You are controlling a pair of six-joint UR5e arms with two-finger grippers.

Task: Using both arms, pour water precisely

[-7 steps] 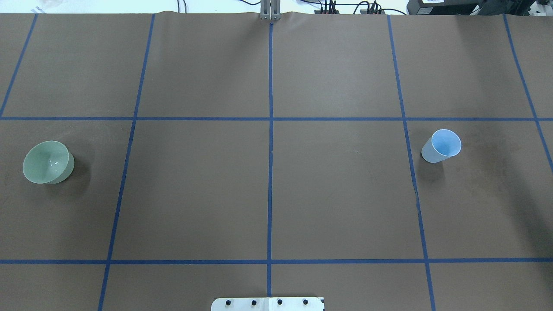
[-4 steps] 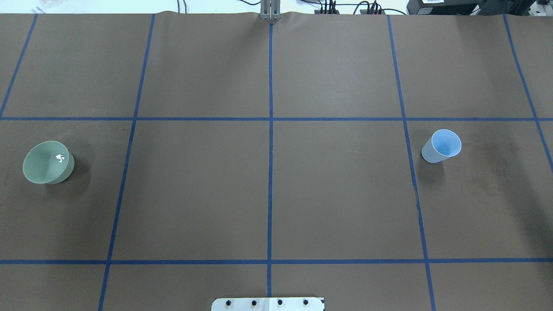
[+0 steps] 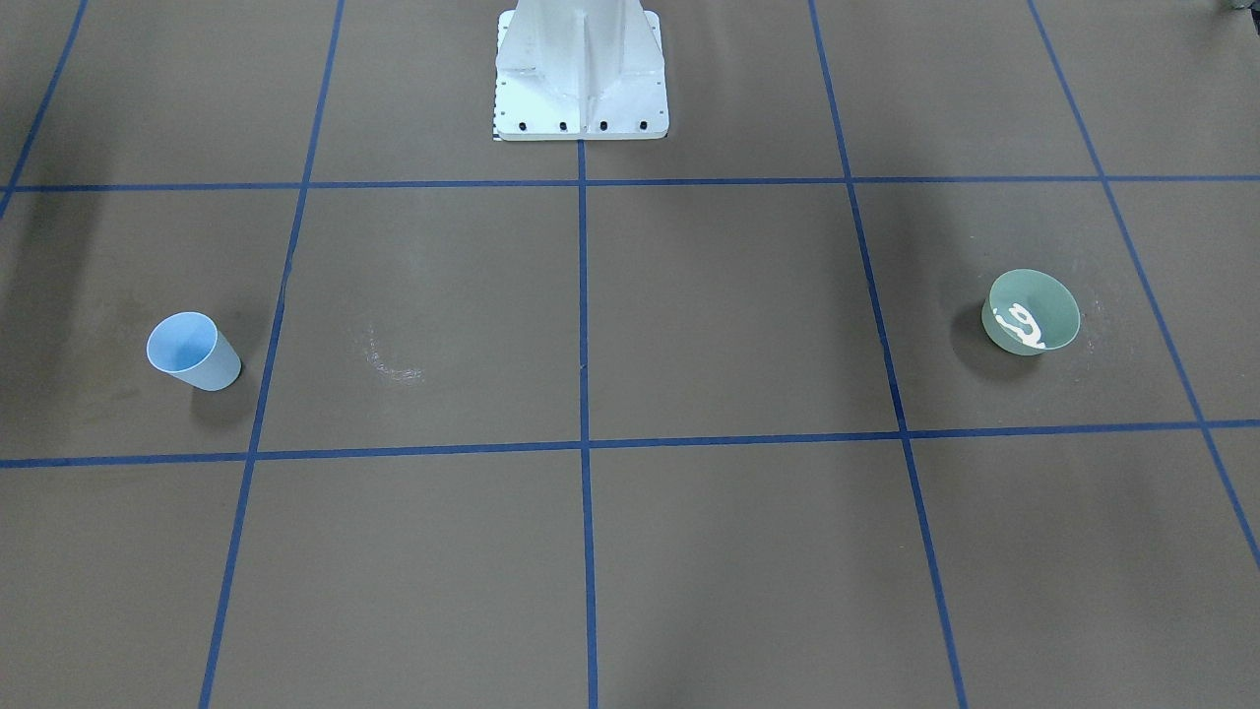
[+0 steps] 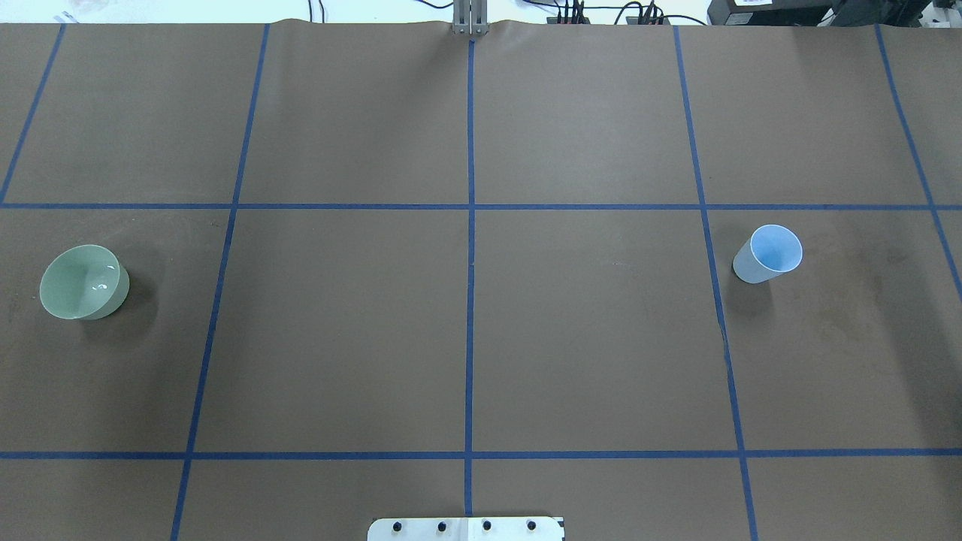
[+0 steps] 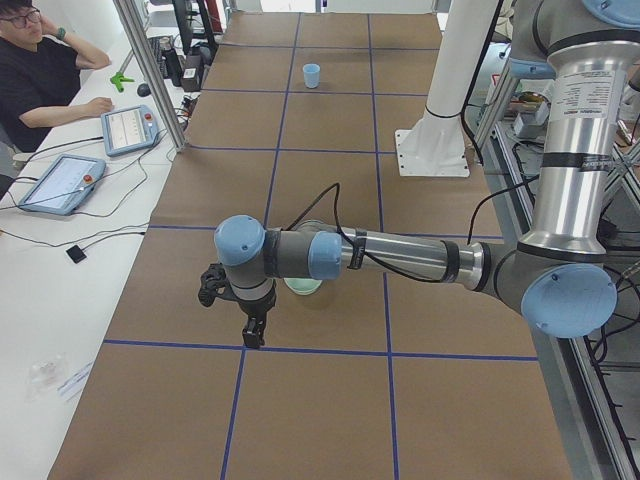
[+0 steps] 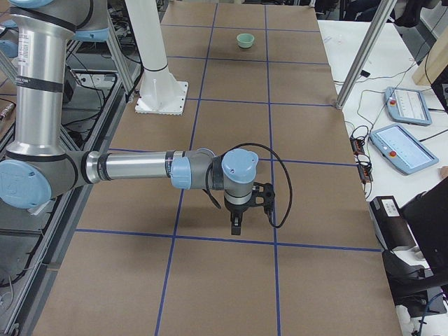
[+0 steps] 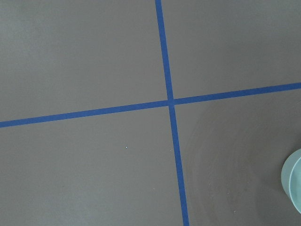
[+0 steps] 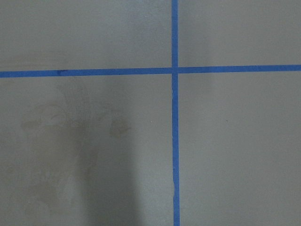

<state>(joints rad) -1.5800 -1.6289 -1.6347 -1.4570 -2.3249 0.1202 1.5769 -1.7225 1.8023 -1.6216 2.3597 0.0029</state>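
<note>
A green bowl (image 4: 83,282) stands at the table's left, but at the right in the front view (image 3: 1032,312). Whitish glints of water (image 3: 1019,325) show inside it. A light blue cup (image 4: 768,253) stands upright at the right, but at the left in the front view (image 3: 192,351). Both arms are outside the overhead and front views. In the exterior left view my left arm (image 5: 400,258) reaches over the bowl (image 5: 303,286), and my left gripper (image 5: 253,338) points down beside it. In the exterior right view my right gripper (image 6: 236,228) points down above the table. I cannot tell whether either gripper is open or shut.
The white pedestal base (image 3: 581,69) stands at the robot's edge of the table. Blue tape lines divide the brown table cover (image 4: 601,338). A faint wet smear (image 3: 389,366) lies near the cup. An operator (image 5: 40,70) and teach pendants (image 6: 399,147) are along the far side.
The bright white glint in the green bowl has faded and shifted. The bowl and the cup have not moved.
</note>
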